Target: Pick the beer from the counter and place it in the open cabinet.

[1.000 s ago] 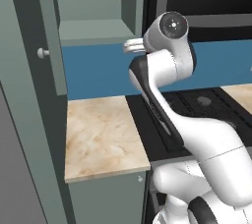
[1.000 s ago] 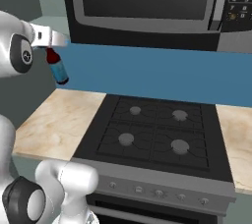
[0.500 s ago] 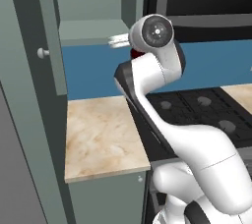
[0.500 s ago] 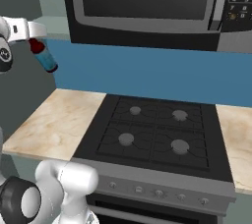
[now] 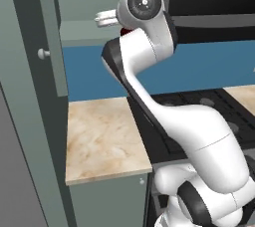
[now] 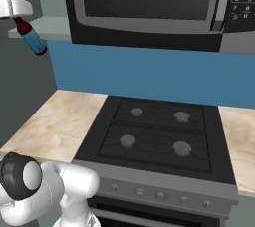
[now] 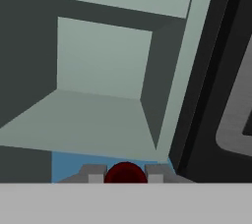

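Brown beer (image 6: pixel 33 39) bottle, blue label, red cap, hanging tilted.
The raised gripper (image 6: pixel 16 17) pinches its neck just before the open cabinet (image 7: pixel 98 115) shelf.

I am seeing one beer (image 6: pixel 34 40), one open cabinet (image 7: pixel 98 120) with one knobbed door (image 5: pixel 50 47), one microwave (image 6: pixel 149 7), one stovetop (image 6: pixel 157 136) showing four burners, and two desk sections (image 6: pixel 50 126).

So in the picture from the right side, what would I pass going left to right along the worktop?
Beige marble counter → black stovetop with four burners → another strip of beige counter at the right edge.
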